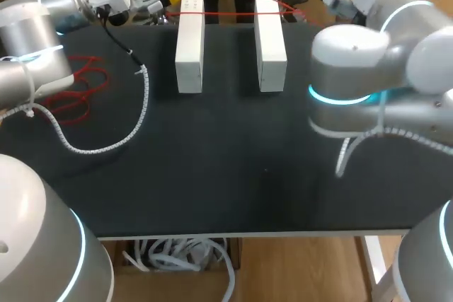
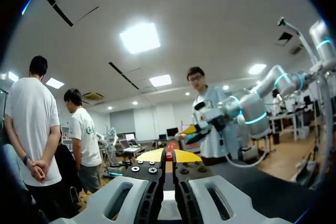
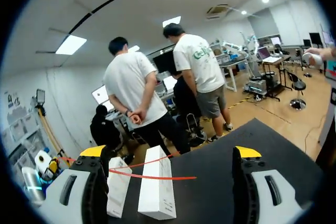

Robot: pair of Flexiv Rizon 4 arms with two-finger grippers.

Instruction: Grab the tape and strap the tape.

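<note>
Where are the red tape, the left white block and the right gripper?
red tape [image 1: 230, 13]: head view, its middle stretch.
left white block [image 1: 190, 47]: head view, top face.
right gripper [image 3: 170, 152]: right wrist view, midway between fingertips.

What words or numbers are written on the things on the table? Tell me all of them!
No text here can be read.
left white block: a few tiny marks near its far end, too small to read.
right white block: no writing shows.
red tape: no writing shows.
black table: no writing shows.
</note>
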